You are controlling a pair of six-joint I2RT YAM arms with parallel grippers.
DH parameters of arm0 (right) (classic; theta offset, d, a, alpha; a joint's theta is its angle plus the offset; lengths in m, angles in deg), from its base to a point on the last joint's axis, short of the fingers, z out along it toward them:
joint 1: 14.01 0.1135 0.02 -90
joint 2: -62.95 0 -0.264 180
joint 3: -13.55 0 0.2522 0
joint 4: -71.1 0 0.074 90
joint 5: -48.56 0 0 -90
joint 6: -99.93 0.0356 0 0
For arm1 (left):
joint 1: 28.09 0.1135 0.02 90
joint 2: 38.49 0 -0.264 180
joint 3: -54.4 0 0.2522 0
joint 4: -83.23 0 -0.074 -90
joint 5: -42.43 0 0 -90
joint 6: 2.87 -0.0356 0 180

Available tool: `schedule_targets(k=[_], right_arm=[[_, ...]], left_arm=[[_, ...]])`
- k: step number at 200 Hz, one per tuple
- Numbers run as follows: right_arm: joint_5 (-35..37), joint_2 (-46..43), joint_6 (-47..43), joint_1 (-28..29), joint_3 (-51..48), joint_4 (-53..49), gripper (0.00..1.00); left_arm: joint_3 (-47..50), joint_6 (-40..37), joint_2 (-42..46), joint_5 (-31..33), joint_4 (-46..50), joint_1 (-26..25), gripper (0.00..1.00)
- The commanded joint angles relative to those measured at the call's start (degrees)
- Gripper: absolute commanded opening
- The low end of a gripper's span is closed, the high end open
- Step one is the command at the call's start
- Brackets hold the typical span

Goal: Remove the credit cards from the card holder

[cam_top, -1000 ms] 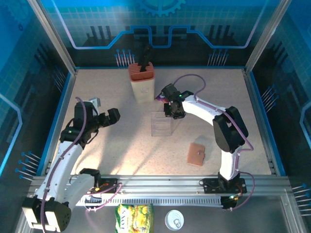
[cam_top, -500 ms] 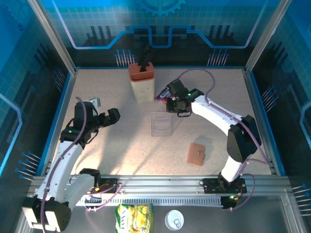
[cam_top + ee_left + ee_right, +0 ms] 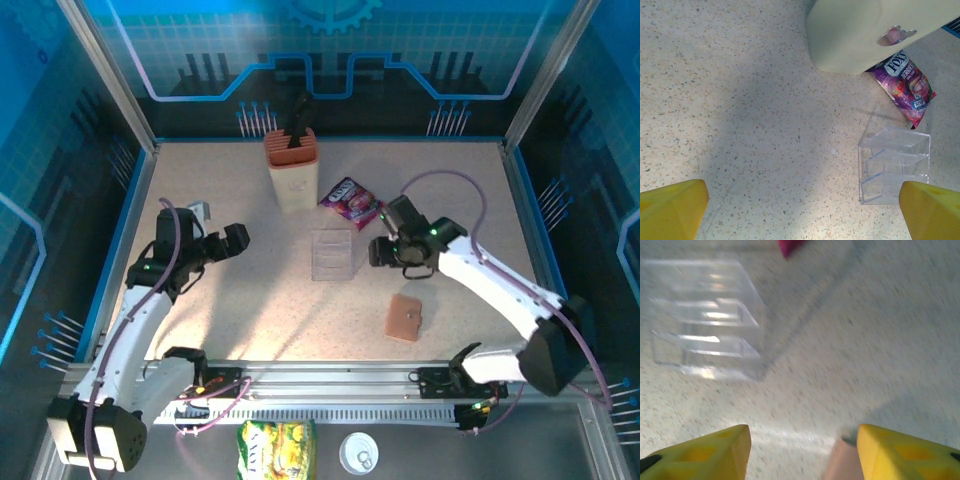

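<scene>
1. Swung since the earlier frame: right gripper (image 3: 380, 252), from behind the clear plastic box (image 3: 331, 255) toward the card holder (image 3: 404, 317); left gripper (image 3: 235, 240) unmoved.
2. Left gripper: fingers spread wide, empty.
3. Right gripper: wide, empty (holder's corner just below it).
4. Card holder: shut, flat, near-right; credit cards judged inside, extraction unstarted.
5. Speckled beige tabletop (image 3: 290, 315); blue panelled enclosure (image 3: 330, 60).

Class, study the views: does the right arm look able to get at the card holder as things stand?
Probably yes. The right gripper hangs open just beyond the closed card holder, which lies flat with nothing on or against it. The clear box sits off to the side, not between them.
</scene>
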Motion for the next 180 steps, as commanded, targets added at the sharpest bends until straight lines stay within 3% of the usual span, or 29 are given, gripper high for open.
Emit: schedule_targets(k=[1, 11, 41, 52, 143, 180], right_arm=[[1.0, -5.9, 2.0, -1.4, -4.9, -6.7, 0.7], [0.8, -8.2, 2.8, -1.9, -7.4, -7.4, 0.82], [-2.6, -11.3, 5.5, -3.2, -15.4, -6.7, 0.89], [-3.9, -11.0, 6.3, -3.2, -17.3, -5.2, 1.0], [-8.1, 0.0, 16.4, 0.5, -25.1, 5.6, 1.0], [-7.5, -1.6, 17.3, 1.0, -26.7, 5.9, 0.89]], left_arm=[[0.0, 2.2, -0.8, -2.9, -1.8, -0.7, 0.99], [0.5, 2.7, -1.3, -3.3, -2.5, -1.1, 0.99], [1.8, 4.9, -3.1, -3.8, -5.2, -3.0, 0.99], [1.9, 5.4, -3.8, -3.6, -5.9, -4.0, 0.99], [2.5, 8.3, -6.9, -1.3, -8.7, -9.6, 0.99], [3.0, 8.6, -7.1, -1.1, -8.6, -10.5, 0.99]])
